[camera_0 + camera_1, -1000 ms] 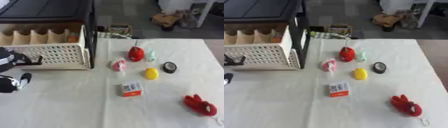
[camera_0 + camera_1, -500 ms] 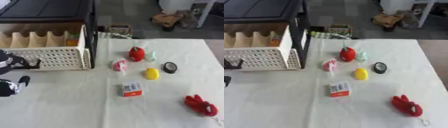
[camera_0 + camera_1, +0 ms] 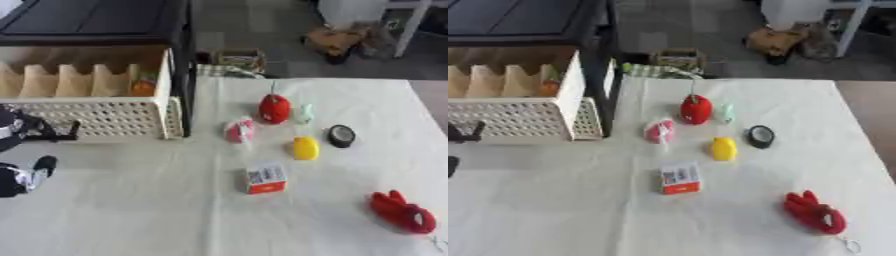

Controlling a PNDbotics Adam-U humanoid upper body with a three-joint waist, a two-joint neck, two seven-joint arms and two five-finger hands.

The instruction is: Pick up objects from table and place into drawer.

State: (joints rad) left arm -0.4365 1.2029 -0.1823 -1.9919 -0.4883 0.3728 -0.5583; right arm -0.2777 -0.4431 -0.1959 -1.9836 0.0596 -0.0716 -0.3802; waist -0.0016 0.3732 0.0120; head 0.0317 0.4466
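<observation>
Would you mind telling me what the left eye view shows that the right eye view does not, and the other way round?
Only the left eye view shows the left hand properly, at the drawer front; the right eye view shows just dark bits at its edge. Only the right eye view shows a small ring beside the red plush toy. Both share the yellow object, the small box and the red fruit.

Setting: lab or workshop test space. White-covered worktop (image 3: pixel 175 210) set on a grey tiled floor (image 3: pixel 254 30). Cardboard box (image 3: pixel 238 59) and brown clutter (image 3: pixel 337 40) on floor at far side; white furniture leg (image 3: pixel 409 27) far right.
</observation>
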